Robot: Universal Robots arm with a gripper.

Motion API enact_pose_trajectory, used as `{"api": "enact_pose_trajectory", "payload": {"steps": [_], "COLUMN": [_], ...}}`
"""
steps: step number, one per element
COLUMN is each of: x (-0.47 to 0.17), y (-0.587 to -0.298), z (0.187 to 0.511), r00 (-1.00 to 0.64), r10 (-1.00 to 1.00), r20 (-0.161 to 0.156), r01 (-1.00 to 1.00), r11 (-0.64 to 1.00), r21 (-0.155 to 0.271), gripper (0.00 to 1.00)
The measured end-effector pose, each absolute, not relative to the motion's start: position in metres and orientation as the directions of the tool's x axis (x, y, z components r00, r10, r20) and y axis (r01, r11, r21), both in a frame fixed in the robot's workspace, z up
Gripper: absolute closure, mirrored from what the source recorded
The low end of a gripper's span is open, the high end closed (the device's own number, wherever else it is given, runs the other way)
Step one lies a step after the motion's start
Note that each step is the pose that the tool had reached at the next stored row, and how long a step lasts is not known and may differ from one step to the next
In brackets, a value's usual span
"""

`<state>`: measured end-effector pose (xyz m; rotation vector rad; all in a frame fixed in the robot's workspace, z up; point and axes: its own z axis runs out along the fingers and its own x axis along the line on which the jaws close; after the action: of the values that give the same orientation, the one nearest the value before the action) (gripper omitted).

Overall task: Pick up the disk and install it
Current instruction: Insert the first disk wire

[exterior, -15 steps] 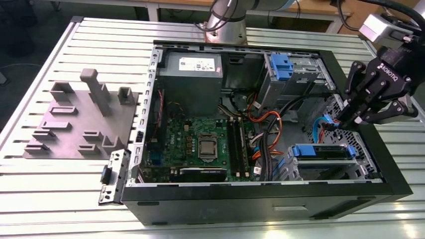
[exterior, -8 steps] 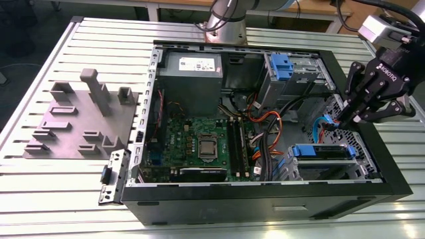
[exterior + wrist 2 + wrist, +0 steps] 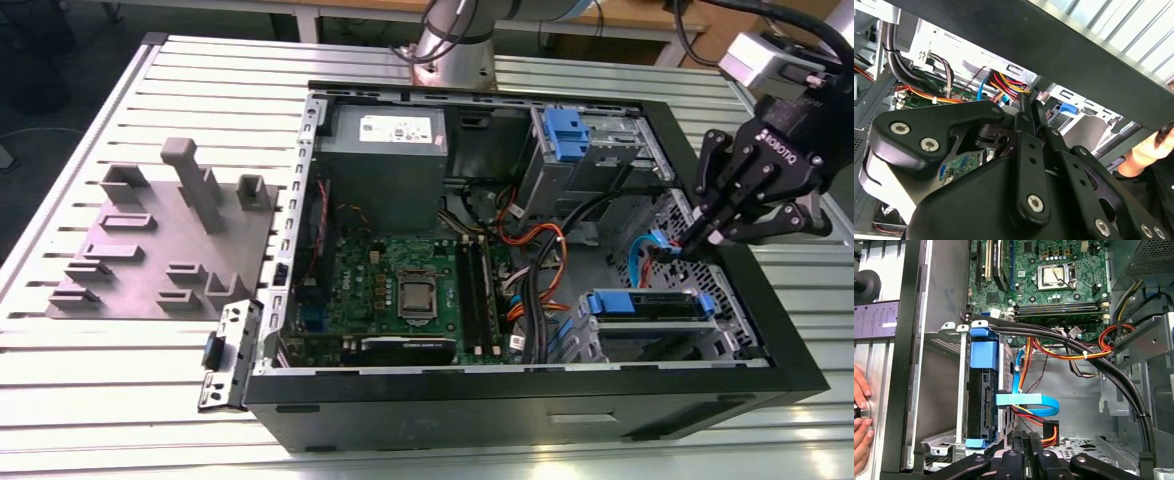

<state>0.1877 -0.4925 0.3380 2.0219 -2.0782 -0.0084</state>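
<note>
The disk (image 3: pixel 649 303), a grey drive in a blue plastic carrier, sits in the drive cage at the near corner of the open computer case, on the exterior view's right. In the first wrist view the disk (image 3: pixel 981 390) stands edge-on between the cage's metal walls. My gripper (image 3: pixel 677 248) hangs just above and behind the cage, over the case's side wall, apart from the disk. Its black fingers (image 3: pixel 1021 442) are pressed together with nothing between them, and the gripper (image 3: pixel 1026 102) is also shut in the second wrist view.
A thick black cable bundle (image 3: pixel 1079 347), orange wires and a blue flat cable (image 3: pixel 1026 400) cross the space beside the cage. A small blue latch sits on top of the far bay. A person's hand (image 3: pixel 860 407) rests outside the case wall. A grey fixture plate (image 3: pixel 147 250) lies at the exterior view's left.
</note>
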Motion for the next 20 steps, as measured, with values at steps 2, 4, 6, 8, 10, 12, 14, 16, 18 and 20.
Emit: {"api": "enact_pose_trajectory", "payload": {"steps": [2,4,6,8,10,12,14,16,18,20], "x": [0.1877,0.1878,0.1877,0.1877,0.1877,0.1877,0.1877,0.1877,0.1877,0.1877], "y": [-0.4925,-0.4924,-0.4922,-0.4922,-0.4922,-0.4922,-0.4922,-0.4922,-0.4922,-0.4922], "z": [0.3380,0.3381,0.3380,0.3380,0.3380,0.3380,0.3380,0.3380,0.3380,0.3381], "r00": [-0.013,-0.012,-0.013,-0.012,-0.012,-0.012,-0.012,-0.013,-0.012,-0.013], "r10": [-0.985,-0.985,-0.984,-0.984,-0.984,-0.980,-0.980,-0.980,-0.980,-0.980], "r20": [0.172,0.173,0.176,0.176,0.176,0.200,0.200,0.200,0.200,0.200], "r01": [-0.984,-0.984,-0.984,-0.984,-0.984,-0.984,-0.984,-0.984,-0.984,-0.984], "r11": [0.042,0.043,0.043,0.043,0.043,0.047,0.047,0.047,0.047,0.047], "r21": [0.171,0.171,0.171,0.171,0.171,0.170,0.170,0.170,0.170,0.170], "gripper": [0.83,0.83,0.83,0.83,0.83,0.83,0.83,0.83,0.83,0.83]}}
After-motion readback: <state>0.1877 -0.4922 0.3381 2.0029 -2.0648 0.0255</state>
